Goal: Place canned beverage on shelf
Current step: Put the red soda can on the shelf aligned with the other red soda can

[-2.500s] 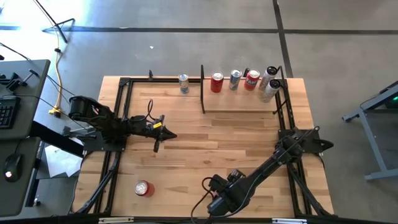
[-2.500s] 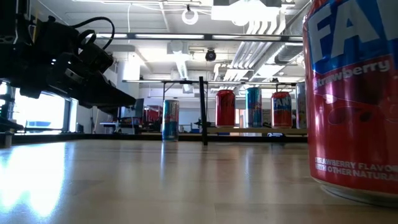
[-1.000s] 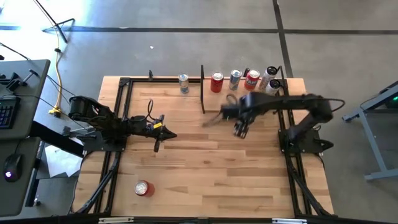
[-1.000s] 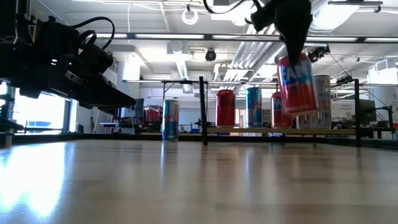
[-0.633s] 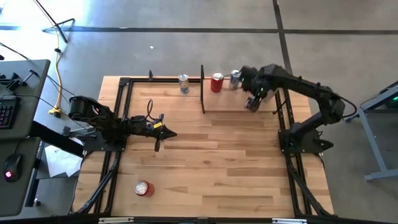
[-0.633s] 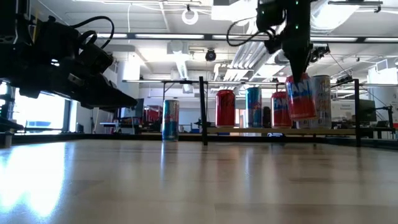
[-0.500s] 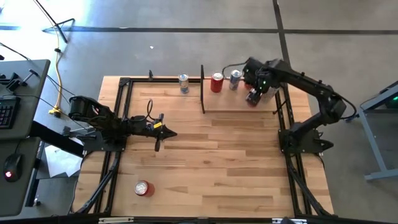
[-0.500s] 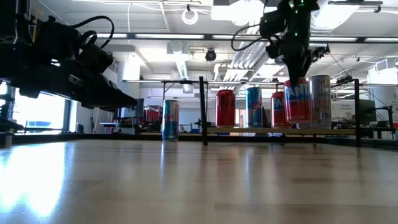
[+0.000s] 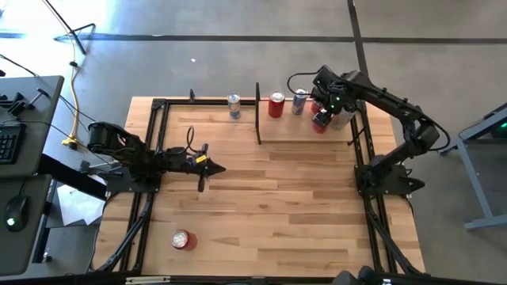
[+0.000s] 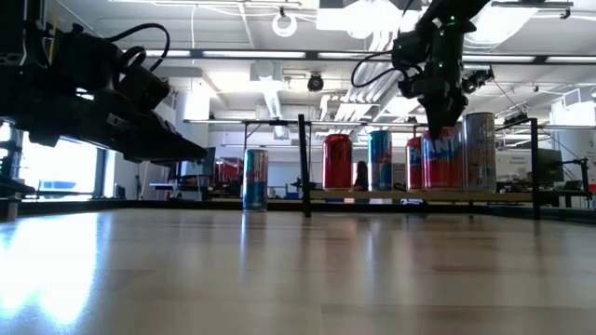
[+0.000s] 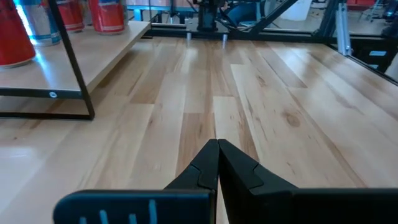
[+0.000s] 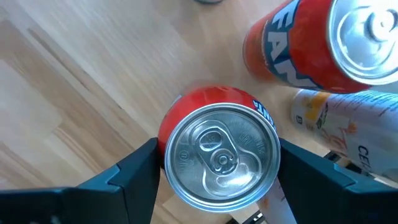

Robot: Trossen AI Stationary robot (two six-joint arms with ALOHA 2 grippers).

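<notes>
Nearest you on the tabletop [image 9: 261, 206], a red can stands upright by the front left corner, where it stood a couple of seconds ago. Farther in, your left gripper [image 9: 201, 179] hangs above the left half of the table, fingers pressed together on nothing, unmoved across all the frames. At the far edge, your right gripper [image 9: 320, 120] has swung from the front of the table over to the shelf [image 9: 305, 131] and has come down since half a second ago. Its fingers [image 12: 127, 171] sit on either side of the strawberry can [image 12: 219, 152], which is upright and looks to rest on the shelf panel at its right end, just beside another red can [image 12: 305, 43] and a pale can [image 12: 348, 124]. The fingers are near the can's sides, and most likely grip it. Left of the shelf, a blue can [image 9: 234, 105] stands alone on the tabletop.
</notes>
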